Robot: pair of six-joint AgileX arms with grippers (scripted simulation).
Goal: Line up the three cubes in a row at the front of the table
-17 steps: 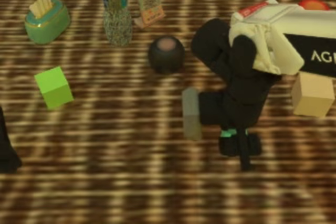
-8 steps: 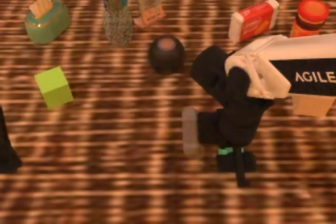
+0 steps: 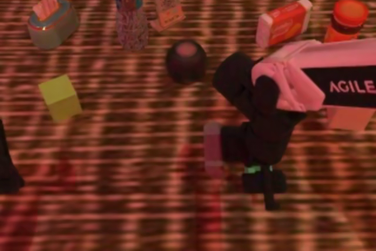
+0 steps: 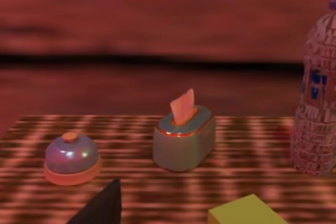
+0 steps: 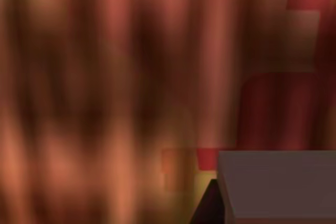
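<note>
The brown and tan woven table (image 3: 129,204) fills your top view, and its front strip is bare weave from the left edge to the right. Along the far edge stand a green tissue box (image 3: 51,23), a clear plastic bottle (image 3: 130,10), a small printed card (image 3: 167,4), a red-and-white box (image 3: 284,23) and an orange-lidded jar (image 3: 349,19). A dark sphere (image 3: 185,61) sits just in front of them, near the middle.

The larger lime-green cube (image 3: 60,97) lies at the left with open weave all round it. The largest pale beige cube (image 3: 351,119) is at the right edge, half under the right arm. Your right gripper (image 3: 264,177) hangs right of centre toward the front, pinched on the small teal-green cube (image 3: 254,169), which shows only as a sliver. The left gripper (image 3: 7,168) is parked at the left edge. You cannot tell its grip.

Your left wrist view shows a domed call bell (image 4: 72,158) beside the tissue box, the bottle well apart from them, and a corner of the lime-green cube close in.

Your right wrist view gives blurred weave close below and a grey corner at the lower right.
</note>
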